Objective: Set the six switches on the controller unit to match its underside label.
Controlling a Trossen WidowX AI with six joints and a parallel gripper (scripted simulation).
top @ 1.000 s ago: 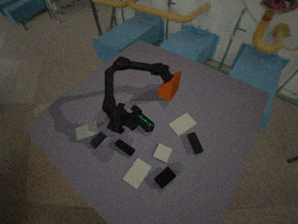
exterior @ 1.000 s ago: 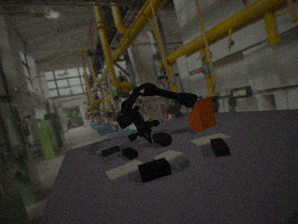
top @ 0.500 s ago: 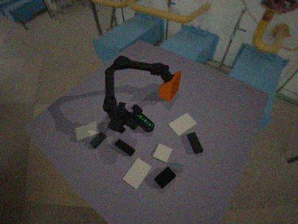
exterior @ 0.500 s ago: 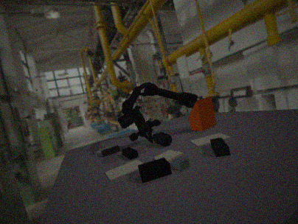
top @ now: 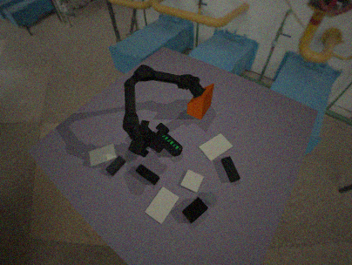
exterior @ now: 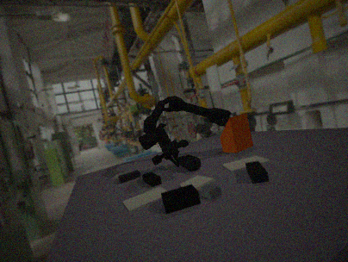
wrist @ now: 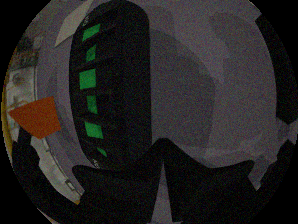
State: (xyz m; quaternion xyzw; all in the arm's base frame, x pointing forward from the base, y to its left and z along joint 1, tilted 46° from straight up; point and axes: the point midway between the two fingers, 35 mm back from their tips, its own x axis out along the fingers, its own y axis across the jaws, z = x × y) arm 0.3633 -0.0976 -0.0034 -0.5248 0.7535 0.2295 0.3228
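Note:
The dark grey controller unit (top: 178,150) (exterior: 191,163) (wrist: 132,90) appears to sit on its base, with its row of rocker switches on top. In the wrist view all six show green. The first, third and fifth green patches from the top of that view look broad, and the second, fourth and sixth look narrower. Which ends are pressed is hard to tell. The label underneath is hidden. My gripper (top: 161,147) (exterior: 177,164) (wrist: 162,141) is shut and holds nothing. Its tips are close beside the unit, near its lower end in the wrist view; contact cannot be made out.
Pale flat plates (top: 215,146) (top: 162,205) (top: 192,180) (top: 102,155) lie around the unit. Dark modules (top: 147,173) (top: 116,166) (top: 230,169) (top: 195,209) lie among them. An orange block (top: 200,105) (exterior: 237,135) (wrist: 37,117) stands at the arm's far end.

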